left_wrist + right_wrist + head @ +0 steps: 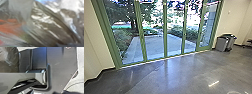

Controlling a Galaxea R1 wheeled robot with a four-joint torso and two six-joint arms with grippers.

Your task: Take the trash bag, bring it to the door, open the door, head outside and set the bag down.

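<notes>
Close up beside the left tool, judged nearer than the right tool, the trash bag (48,30) is seen; whether it is pinched (by either tool) cannot be told. Ahead of the bag, the green-framed glass doors (165,30) are placed.

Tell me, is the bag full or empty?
Not empty: the bag bulges, and something orange shows through it. Cannot tell how full.
</notes>
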